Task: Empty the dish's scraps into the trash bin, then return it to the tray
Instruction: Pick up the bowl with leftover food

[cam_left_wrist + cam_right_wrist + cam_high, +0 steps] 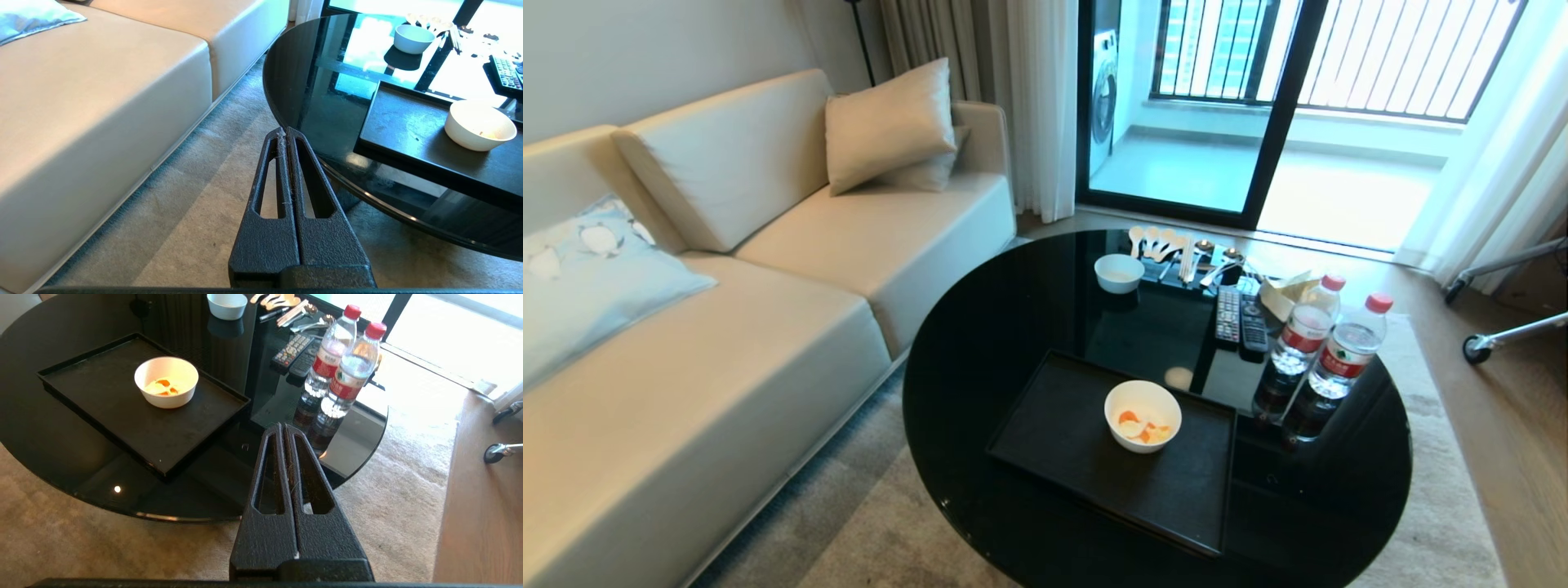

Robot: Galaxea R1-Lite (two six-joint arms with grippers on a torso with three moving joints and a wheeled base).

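1. The dish (1143, 415) is seen on the tray (1054, 433), scraps (1141, 428) inside, untouched.
2. No bin is visible in any view.
3. The right gripper (284, 426) is held pressed together near the table (980, 343) edge; the left gripper (285, 130), likewise closed, is parked low beside the table.
4. The approach step is judged to be in hand; opening the right fingers and reaching for the dish's rim is called for.

The round surface (1013, 327) is shiny black glass, the tray (1054, 433) dull black, the dish (1143, 412) smooth shiny white, and the bottles (1343, 351) clear plastic.
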